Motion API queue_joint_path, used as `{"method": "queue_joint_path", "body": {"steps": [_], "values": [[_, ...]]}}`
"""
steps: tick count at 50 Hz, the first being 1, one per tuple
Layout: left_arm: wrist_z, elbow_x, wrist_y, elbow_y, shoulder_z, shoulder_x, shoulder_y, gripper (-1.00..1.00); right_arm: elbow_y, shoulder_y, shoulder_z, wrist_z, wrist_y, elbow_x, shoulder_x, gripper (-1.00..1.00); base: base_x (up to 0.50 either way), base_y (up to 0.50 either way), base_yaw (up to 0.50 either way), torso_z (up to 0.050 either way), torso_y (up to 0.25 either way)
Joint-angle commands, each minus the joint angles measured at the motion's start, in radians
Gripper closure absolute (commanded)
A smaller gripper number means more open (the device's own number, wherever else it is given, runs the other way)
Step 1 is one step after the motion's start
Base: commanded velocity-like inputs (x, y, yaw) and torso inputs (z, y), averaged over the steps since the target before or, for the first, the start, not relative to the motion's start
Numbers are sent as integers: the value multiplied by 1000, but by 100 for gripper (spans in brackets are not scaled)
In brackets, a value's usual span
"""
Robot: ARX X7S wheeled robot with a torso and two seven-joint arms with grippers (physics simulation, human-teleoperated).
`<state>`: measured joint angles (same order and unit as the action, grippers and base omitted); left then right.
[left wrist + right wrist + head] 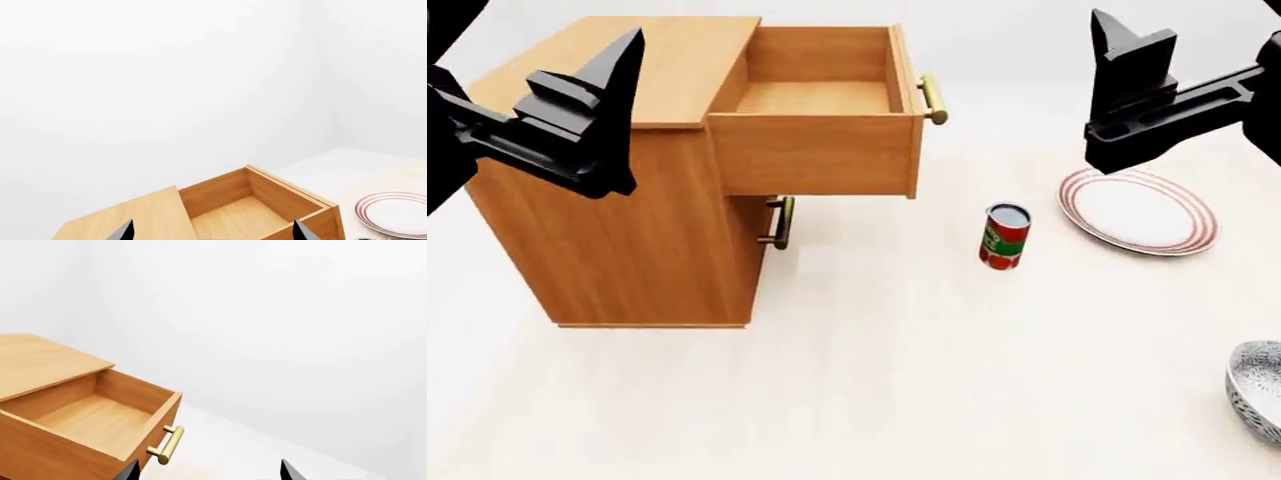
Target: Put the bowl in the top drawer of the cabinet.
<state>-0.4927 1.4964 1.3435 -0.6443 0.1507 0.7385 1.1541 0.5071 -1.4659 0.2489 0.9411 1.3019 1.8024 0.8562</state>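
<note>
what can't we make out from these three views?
- bowl: head view's edge cuts it off; absent from both wrist views.
- plate: left wrist view crops it.
- top drawer: near floor hidden by its side wall in head view.
- left gripper, right gripper: only tips show in wrist views.

— Boxy light-brown wooden cabinet (627,200), matt grain; open wooden top drawer (814,150) with shiny brass bar handle (932,99)

— Glossy white red-ringed plate (1137,211), glazed-looking; speckled blue-grey round bowl (1261,390), smooth
</note>
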Motion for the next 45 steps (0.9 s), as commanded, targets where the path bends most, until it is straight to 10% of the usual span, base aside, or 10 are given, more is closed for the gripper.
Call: {"method": "queue_joint_path", "body": {"steps": [1, 17, 45], "values": [[97, -116, -21, 18, -44, 6, -29, -100, -25, -9, 15, -24, 7, -23, 0, -100, 262, 0, 0, 0, 0], [39, -6, -15, 2, -13, 38, -28, -100, -183, -16, 103, -353, -36, -402, -54, -100, 267, 0, 0, 0, 0], [24, 41, -31, 2, -25, 64, -22, -100, -276, -47, 153, -429, -66, -495, -60, -100, 282, 0, 0, 0, 1]]}}
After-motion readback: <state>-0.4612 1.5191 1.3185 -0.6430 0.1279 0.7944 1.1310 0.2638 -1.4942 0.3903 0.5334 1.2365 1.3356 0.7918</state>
